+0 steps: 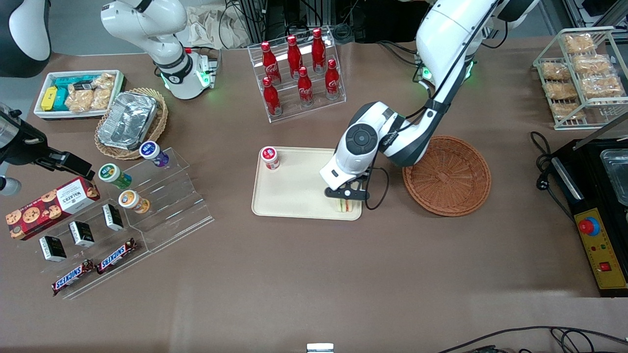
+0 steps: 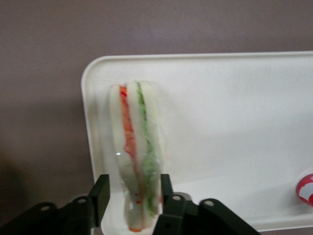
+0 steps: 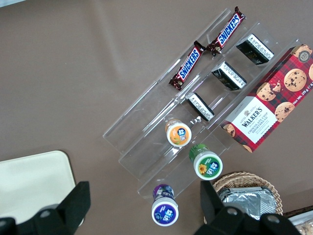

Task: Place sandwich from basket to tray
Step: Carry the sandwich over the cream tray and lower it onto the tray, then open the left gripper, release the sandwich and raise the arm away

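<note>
The black two-finger hand (image 2: pixel 131 198) of the working arm stands low over the corner of the tray that is nearest to the front camera and toward the working arm's end of the table. Its fingers (image 2: pixel 101 193) are open above the small wedge sandwich (image 2: pixel 137 147) of pale bread with red, orange and green filling, wrapped in thin clear film. The sandwich stands on its edge, with the layers facing up to the wrist camera, and it seems to touch the flat rectangular cream-beige plastic tray (image 1: pixel 294 191), just inside the low rim.

I judge that the sandwich is light and soft, so a hard squeeze would crush the bread. The film looks smooth and may slip. The best hold is across the two flat bread faces.

Counted: one sandwich, one tray, and one round reddish-brown woven wicker basket (image 1: pixel 449 176), which lies just beside the tray, toward the working arm's end, with nothing in it. One small red-and-white cup (image 1: pixel 270 158) stands on the tray corner farthest from the sandwich. On the brown table (image 1: pixel 314 274) there are also six red bottles (image 1: pixel 300 73) in a clear rack.
</note>
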Robot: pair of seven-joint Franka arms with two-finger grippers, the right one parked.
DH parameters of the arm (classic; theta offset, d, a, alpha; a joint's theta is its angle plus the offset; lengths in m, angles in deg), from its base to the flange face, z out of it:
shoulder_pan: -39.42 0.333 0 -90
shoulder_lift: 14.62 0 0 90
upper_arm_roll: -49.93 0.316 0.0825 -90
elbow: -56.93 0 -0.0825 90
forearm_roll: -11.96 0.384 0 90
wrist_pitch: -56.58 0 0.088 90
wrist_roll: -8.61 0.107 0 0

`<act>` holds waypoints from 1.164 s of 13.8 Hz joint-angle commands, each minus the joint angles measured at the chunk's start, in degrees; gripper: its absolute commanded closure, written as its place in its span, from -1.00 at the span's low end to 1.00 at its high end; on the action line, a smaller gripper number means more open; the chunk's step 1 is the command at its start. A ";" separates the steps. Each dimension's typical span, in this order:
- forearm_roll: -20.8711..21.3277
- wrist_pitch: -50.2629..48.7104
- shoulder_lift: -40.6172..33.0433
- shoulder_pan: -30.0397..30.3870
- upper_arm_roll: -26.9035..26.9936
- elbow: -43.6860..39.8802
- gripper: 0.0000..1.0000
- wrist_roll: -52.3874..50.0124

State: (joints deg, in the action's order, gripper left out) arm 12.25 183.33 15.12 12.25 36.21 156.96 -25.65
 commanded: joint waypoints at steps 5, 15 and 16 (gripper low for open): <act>5.68 -14.84 -16.63 -0.07 8.52 -0.10 -0.98 3.12; 4.55 -28.56 -30.70 16.78 11.08 -0.01 -0.97 24.55; 4.03 -29.61 -31.49 19.41 10.99 -0.01 -0.97 28.77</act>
State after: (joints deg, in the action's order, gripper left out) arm 16.43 155.39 -13.78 28.01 47.90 155.60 -2.83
